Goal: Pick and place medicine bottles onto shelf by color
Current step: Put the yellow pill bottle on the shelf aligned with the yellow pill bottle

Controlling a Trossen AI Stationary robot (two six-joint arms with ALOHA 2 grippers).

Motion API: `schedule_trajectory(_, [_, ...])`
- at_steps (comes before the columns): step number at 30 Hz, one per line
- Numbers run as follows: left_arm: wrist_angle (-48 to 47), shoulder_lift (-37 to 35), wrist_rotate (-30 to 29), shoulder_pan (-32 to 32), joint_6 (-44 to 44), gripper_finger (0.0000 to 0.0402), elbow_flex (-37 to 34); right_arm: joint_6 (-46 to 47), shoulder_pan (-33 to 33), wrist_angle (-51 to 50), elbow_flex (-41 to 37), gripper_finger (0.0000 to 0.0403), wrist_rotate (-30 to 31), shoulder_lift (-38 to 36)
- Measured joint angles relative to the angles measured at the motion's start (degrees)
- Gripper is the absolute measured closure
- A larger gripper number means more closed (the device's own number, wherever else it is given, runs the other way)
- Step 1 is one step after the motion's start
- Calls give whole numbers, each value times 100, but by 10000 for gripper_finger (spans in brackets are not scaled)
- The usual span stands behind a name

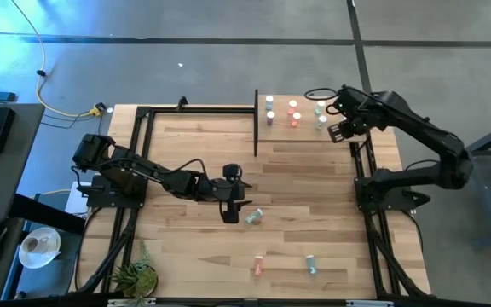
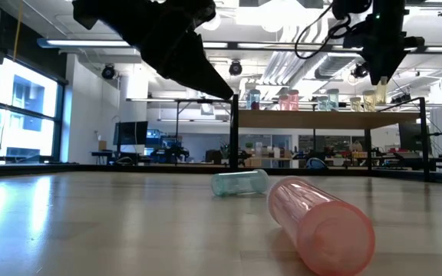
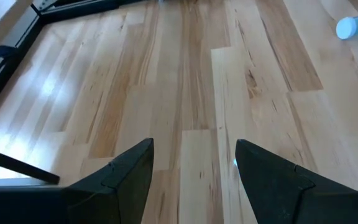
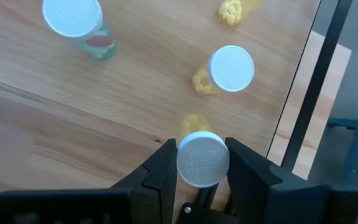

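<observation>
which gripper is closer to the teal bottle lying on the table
Left. The left gripper hangs open just beside the teal bottle; the right gripper is over the shelf, holding a yellow bottle.

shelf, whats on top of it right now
Upright white-capped bottles stand on the shelf: bluish, red, green, and two yellow ones showing in the right wrist view. The right pincer holds another yellow bottle over it; its base is hidden by its cap.

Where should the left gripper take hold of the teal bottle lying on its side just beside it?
Probably from straight above, across the middle of the body. The teal bottle lies on its side on the table, so only its round flanks offer opposed faces. The open left gripper would straddle it with fingers crosswise to its length.
</observation>
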Motion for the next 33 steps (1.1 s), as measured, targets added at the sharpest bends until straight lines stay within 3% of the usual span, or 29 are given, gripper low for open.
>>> schedule_trajectory(14, [-71,0,0,0,1,185,0,8,-15,-10,0,299,-299,253])
schedule_trajectory(33, [-76,0,0,0,0,186,0,562,-11,-51,1,299,31,282])
